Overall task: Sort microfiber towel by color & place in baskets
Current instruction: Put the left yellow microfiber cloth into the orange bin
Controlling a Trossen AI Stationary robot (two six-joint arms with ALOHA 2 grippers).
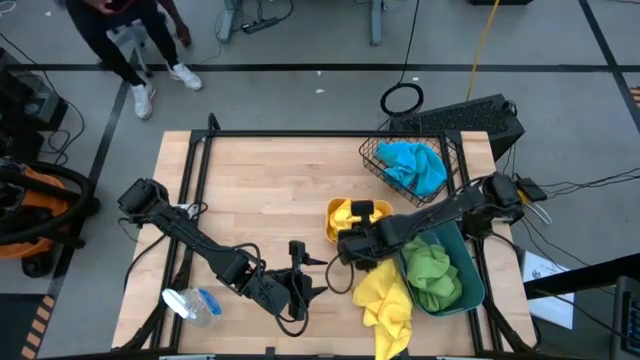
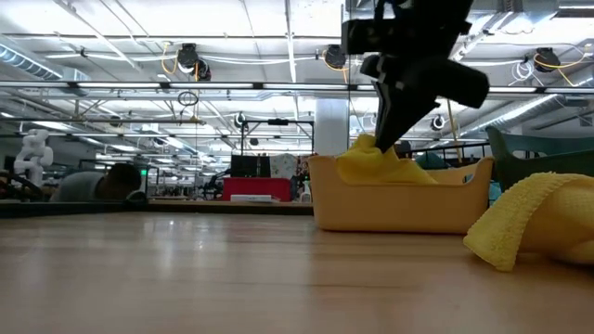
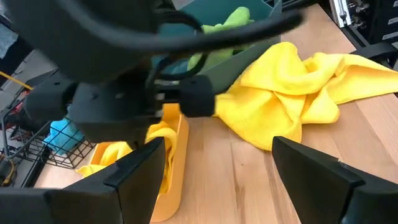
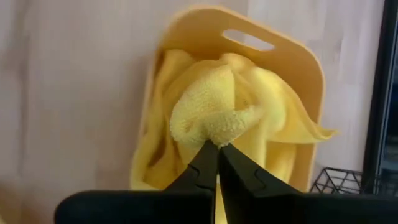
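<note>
The orange bin (image 1: 331, 222) stands mid-table and holds a yellow towel (image 4: 261, 124). My right gripper (image 4: 217, 147) hovers over the bin, pointing steeply down, shut on a raised lump of that towel. In the low view it (image 2: 388, 139) meets the towel's peak (image 2: 369, 147) above the bin's rim. A second yellow towel (image 1: 386, 302) lies crumpled on the table beside the teal bin (image 1: 472, 292). My left gripper (image 3: 217, 174) is open near the table's front edge, aimed at the bin and touching nothing. My right gripper pinches a small fold of the yellow towel (image 4: 214, 134) at its fingertips. It comes from above, slanting down. The pinched part stands up as a rounded peak, while the rest of the towel lies in the orange bin.
A green towel (image 1: 432, 268) fills the teal bin at the right. A black wire basket (image 1: 372, 152) at the far right holds a blue towel (image 1: 412, 166). A clear plastic item with blue (image 1: 192, 305) lies at the near left. Bare wood spans the table's left and middle.
</note>
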